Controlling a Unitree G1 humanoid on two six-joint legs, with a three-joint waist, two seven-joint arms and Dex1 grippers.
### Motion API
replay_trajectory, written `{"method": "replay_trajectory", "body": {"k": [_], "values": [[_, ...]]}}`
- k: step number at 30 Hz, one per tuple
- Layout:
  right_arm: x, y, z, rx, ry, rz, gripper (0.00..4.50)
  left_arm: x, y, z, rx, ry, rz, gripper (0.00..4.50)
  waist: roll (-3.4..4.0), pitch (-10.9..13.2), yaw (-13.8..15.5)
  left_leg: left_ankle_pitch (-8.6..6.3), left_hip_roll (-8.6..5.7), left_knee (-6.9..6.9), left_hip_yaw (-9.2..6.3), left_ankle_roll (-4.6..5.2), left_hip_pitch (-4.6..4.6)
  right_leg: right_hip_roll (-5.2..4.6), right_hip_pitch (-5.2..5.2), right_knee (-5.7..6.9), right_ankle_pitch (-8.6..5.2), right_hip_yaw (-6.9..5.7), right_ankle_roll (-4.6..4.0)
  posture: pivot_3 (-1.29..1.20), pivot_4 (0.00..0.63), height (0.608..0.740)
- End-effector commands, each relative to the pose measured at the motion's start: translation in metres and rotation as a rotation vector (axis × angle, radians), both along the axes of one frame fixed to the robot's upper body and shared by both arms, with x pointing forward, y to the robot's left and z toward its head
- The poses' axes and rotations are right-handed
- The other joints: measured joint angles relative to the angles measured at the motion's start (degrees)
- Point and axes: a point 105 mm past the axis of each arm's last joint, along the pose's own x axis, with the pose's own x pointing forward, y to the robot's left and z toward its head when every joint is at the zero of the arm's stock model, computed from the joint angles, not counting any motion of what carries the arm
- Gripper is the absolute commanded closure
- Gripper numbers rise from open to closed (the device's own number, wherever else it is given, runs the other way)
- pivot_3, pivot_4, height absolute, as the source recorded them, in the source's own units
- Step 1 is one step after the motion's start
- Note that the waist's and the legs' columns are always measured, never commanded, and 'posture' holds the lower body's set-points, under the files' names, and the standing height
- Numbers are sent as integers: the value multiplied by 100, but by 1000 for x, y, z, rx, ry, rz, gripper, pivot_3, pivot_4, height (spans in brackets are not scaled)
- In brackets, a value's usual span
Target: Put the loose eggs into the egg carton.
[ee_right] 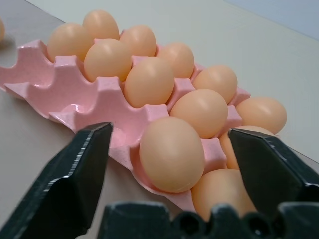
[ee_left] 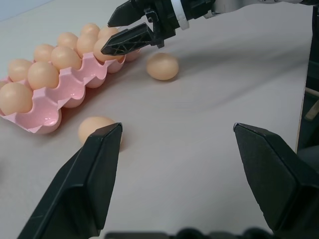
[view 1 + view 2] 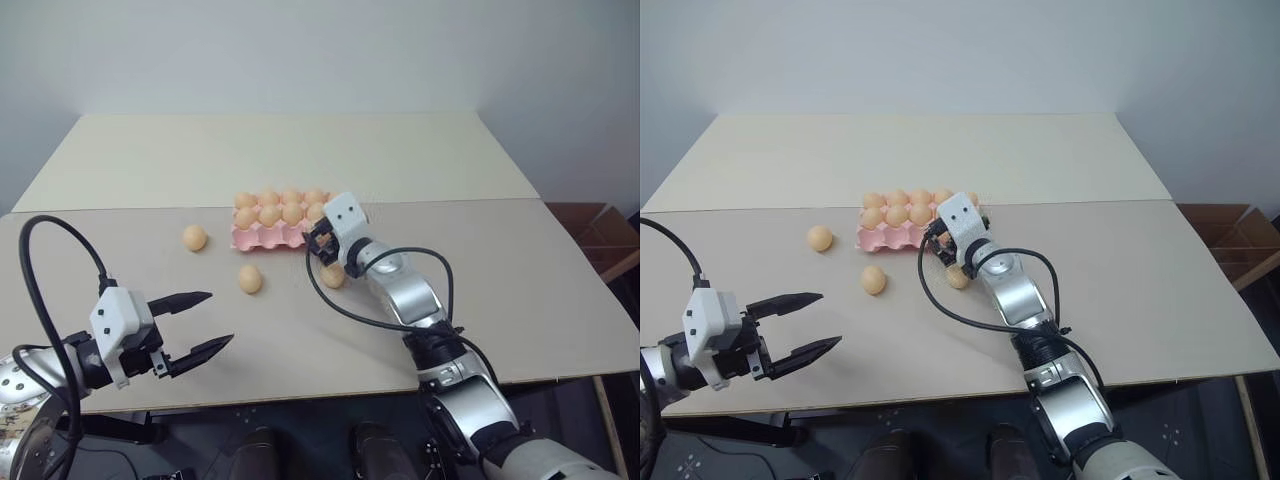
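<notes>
— How far along is it, would you say?

— Most of the way, I'd judge. The egg carton (image 3: 262,238) sits about mid-table (image 3: 500,260), and its back and middle rows look full. The front row has eggs at the robot's right end, where the right gripper (image 3: 320,243) is.

— Is that gripper holding anything?

— No. Its two black fingers (image 1: 75,164) stand apart on either side of an egg (image 1: 172,154) already seated in a front cup, without pinching it. That egg looks placed to me.

— And what's left?

— Three loose eggs on the table. One (image 3: 195,237) lies off the carton's left end, a little apart from it. A second (image 3: 250,279) lies in front of the carton, toward that same end. The third (image 3: 333,275) sits just off the carton's front right corner, under the right arm.

— Room for them?

— I count three bare cups in the front row, at the left end. So three eggs and three cups, which fits.

— How many are in the carton?

— About twelve, by my count. The gripper covers the right end, so I can't be certain.

— What about the other arm?

— The left gripper (image 3: 220,318) hangs well in front of the carton, off to its left. Its fingers are spread wide with nothing between them. The second loose egg is the closest to it.
</notes>
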Motion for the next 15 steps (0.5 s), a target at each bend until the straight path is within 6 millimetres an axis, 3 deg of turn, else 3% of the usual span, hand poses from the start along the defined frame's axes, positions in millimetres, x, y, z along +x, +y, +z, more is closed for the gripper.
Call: {"method": "replay_trajectory", "body": {"k": [1,6,9,15], "values": [[-2,1,24,62,-60,7,31,-2,-6,5,13,-21,-26,617,0,0,0,0,0,0,0,0,0,0,0,0,0,0,0,0,150,740],[-20,-6,47,146,-119,51,31,-3,-6,5,5,-20,-18,617,1,1,6,0,0,-2,-1,0,-2,-1,-2,0,0,0,0,0,150,740],[-40,-15,56,183,-147,93,31,-5,-5,3,2,-11,-11,617,1,1,17,0,0,-4,-2,0,-3,-3,-1,0,0,-1,0,0,150,740],[-78,-38,49,179,-134,137,31,-10,-1,-2,-9,14,18,617,1,1,18,0,0,-4,0,0,4,-4,2,-1,0,-2,0,0,150,740]]}}
